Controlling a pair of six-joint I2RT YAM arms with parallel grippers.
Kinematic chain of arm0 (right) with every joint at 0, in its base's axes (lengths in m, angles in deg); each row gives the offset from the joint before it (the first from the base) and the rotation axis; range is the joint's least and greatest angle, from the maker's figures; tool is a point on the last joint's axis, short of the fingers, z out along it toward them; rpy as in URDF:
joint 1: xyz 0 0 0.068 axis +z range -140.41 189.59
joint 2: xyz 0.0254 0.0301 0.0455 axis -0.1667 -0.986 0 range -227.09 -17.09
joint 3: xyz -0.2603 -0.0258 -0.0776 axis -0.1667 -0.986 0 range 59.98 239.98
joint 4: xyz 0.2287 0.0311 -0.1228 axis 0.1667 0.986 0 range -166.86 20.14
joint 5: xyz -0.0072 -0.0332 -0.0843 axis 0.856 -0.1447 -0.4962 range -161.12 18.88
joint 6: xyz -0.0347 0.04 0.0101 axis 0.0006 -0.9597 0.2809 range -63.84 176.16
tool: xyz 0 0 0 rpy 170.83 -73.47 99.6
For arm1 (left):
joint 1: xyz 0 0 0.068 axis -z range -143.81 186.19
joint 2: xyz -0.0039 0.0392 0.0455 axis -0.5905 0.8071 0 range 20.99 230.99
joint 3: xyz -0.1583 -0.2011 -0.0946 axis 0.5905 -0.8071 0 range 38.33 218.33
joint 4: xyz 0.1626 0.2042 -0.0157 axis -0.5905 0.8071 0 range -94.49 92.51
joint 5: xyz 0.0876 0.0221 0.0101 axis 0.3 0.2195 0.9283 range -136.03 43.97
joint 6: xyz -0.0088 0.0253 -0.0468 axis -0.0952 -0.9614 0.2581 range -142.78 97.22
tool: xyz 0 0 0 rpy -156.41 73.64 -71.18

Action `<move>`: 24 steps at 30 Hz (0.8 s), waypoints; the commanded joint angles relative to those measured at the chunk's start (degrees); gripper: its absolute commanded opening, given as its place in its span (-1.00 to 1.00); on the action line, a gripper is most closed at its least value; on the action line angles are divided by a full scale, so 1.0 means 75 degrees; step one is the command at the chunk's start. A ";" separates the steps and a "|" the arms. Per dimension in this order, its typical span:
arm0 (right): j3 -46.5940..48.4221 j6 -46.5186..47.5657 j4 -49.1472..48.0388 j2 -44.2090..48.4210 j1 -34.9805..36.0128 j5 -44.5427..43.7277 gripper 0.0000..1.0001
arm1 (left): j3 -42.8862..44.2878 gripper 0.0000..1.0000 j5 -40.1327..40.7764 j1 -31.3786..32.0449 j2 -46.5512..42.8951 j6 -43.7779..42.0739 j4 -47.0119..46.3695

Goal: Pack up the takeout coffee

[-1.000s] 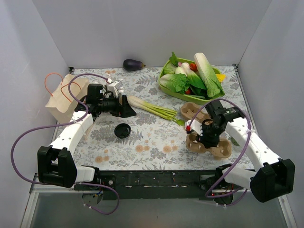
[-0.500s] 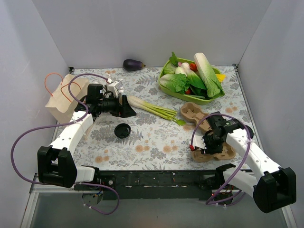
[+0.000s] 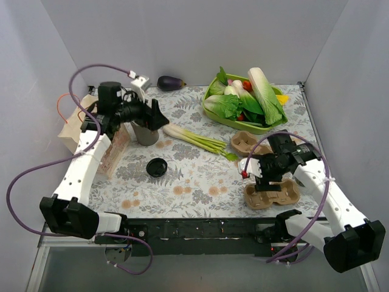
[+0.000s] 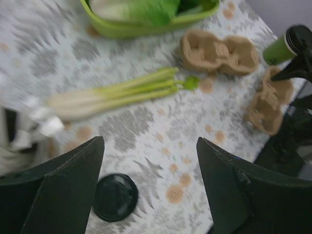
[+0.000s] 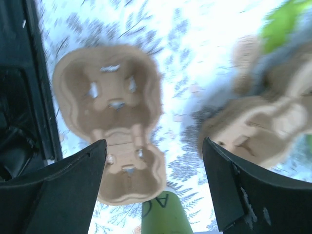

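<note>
The takeout coffee (image 5: 163,214) is standing on the table, the right gripper (image 5: 153,141) empty, its jaws standing wide apart just above the near cardboard carrier (image 3: 271,196); the left gripper (image 4: 148,141), well left of that carrier, is gaping empty

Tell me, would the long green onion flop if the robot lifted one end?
Probably it would sag: the green onion is long and slim, with thin leafy tips. It looks light. Pushed sideways, its round stalks might roll.
</note>
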 commanded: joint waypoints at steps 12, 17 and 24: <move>0.2720 -0.4817 -0.1972 -0.2078 0.0039 0.2780 0.68 | 0.5047 0.61 0.4320 -0.3315 0.0860 -0.1328 0.2213; 0.3072 -0.5017 -0.2172 -0.2313 0.0039 0.3121 0.68 | 0.7150 0.60 0.2959 -0.5269 0.2611 -0.1045 0.3740; 0.2756 -0.5380 -0.2664 -0.2267 0.0039 0.3191 0.68 | 0.6801 0.60 0.2687 -0.5587 0.2870 -0.1584 0.4103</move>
